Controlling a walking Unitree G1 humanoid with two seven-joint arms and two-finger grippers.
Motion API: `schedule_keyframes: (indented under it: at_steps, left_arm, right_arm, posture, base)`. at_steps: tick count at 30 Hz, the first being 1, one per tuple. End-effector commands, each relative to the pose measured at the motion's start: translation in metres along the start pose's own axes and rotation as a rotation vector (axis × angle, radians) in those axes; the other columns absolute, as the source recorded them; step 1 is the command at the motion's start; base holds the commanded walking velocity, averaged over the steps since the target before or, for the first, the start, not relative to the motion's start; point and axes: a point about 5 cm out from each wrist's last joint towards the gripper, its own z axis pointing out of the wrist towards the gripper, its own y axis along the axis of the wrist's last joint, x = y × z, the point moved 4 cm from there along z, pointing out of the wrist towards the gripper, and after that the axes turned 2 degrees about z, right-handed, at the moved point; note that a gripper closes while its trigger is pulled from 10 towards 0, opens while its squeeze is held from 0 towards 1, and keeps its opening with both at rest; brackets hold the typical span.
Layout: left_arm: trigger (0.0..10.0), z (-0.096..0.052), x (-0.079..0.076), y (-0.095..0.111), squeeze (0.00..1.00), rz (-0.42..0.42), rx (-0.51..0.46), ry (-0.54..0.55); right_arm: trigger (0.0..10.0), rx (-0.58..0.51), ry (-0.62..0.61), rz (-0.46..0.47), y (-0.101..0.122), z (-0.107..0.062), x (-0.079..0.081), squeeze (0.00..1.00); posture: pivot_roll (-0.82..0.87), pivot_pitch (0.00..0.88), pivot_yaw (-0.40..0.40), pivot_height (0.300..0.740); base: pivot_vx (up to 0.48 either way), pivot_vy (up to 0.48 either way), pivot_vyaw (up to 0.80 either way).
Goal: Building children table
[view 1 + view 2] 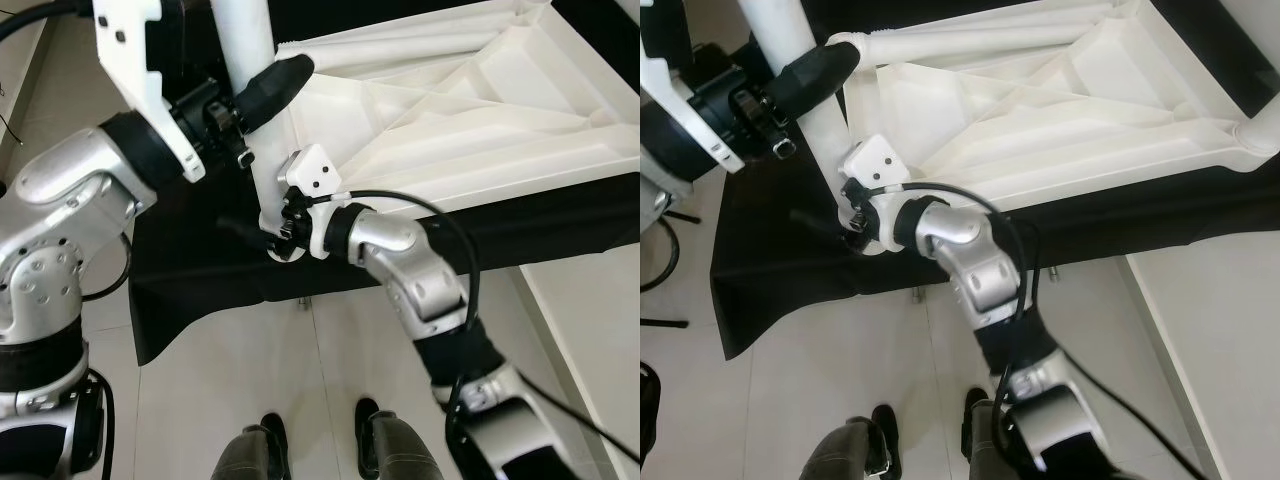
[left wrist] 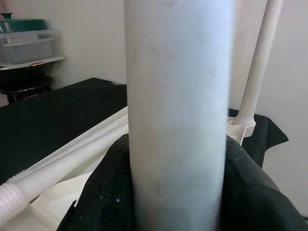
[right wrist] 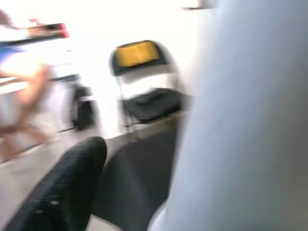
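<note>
**A:** What does the head camera show?

**B:** A white plastic children's table (image 1: 470,110) lies upside down on a black cloth (image 1: 200,290), its underside a lattice of moulded ribs and smooth, matte triangular recesses. A round white table leg (image 1: 250,60) stands upright at the near corner.

**A:** Where are the grippers?

**B:** The left gripper (image 1: 262,92) clamps the leg high up, its 2 black fingers (image 2: 250,192) pressed against either side of the tube. In the left wrist view, the finger pads look finely textured, almost woven. The right gripper (image 1: 262,232) sits lower, at the foot of the same leg where it meets the tabletop. One finger (image 3: 67,187) stands apart from the blurred white tube in the right wrist view, but I cannot tell how its jaws stand.

**A:** Any other parts?

**B:** A second leg (image 2: 255,72), slim and tapering, rises from a socket at a far corner. A ribbed white tube (image 2: 43,180) lies flat along the table's edge.

**A:** Any writing or labels?

**B:** None readable. A folding chair (image 3: 144,91) in the background has a yellow panel on its backrest, too blurred to make out. The floor (image 1: 330,380) is glossy pale tile.
</note>
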Motion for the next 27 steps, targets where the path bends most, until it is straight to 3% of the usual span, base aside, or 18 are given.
schedule_keyframes:
  at_steps: [1,2,3,11,14,18,24,27]
  left_arm:
    - [0.0,0.004,-0.008,0.003,0.0,0.013,-0.009,-0.057]
    - [0.0,0.005,-0.009,0.004,0.0,0.015,-0.013,-0.067]
    - [0.0,0.006,-0.014,0.004,0.0,0.014,-0.024,-0.085]
    - [0.0,0.005,-0.031,0.002,0.0,0.015,-0.047,-0.135]
    - [0.0,0.006,-0.042,0.004,0.0,0.016,-0.065,-0.184]
    - [0.0,0.004,-0.061,0.011,0.0,0.021,-0.092,-0.277]
    - [0.0,0.004,-0.061,0.011,0.0,0.025,-0.1,-0.287]
    - [0.0,0.005,-0.058,0.009,0.0,0.017,-0.106,-0.284]
  right_arm:
    - [10.0,0.015,0.164,-0.033,0.001,0.016,0.022,0.97]
    - [10.0,0.022,0.182,-0.052,0.001,0.016,0.021,0.97]
    - [10.0,0.026,0.209,-0.061,0.002,0.018,0.019,0.0]
    - [10.0,0.019,0.256,-0.032,0.006,0.022,0.015,0.0]
    - [10.0,0.009,0.298,0.03,0.009,0.026,0.013,0.0]
    - [10.0,-0.032,0.301,0.221,0.019,0.035,0.008,0.0]
    - [10.0,-0.087,0.255,0.324,0.027,0.039,-0.001,0.0]
    - [10.0,-0.112,0.234,0.331,0.029,0.039,-0.005,0.0]
  posture:
    - [0.08,0.299,0.069,0.74]
    - [0.08,0.299,0.069,0.74]
    - [0.08,0.297,0.071,0.74]
    - [0.08,0.299,0.071,0.74]
    - [0.08,0.299,0.066,0.74]
    - [0.08,0.297,0.06,0.74]
    - [0.07,0.295,0.06,0.74]
    - [0.07,0.292,0.06,0.74]
  base:
    - [0.0,0.0,0.0]
    - [0.0,0.0,0.0]
    - [0.0,0.0,0.0]
    - [0.0,0.0,0.0]
    - [0.0,0.0,0.0]
    - [0.0,0.0,0.0]
    - [0.0,0.0,0.0]
    - [0.0,0.0,0.0]
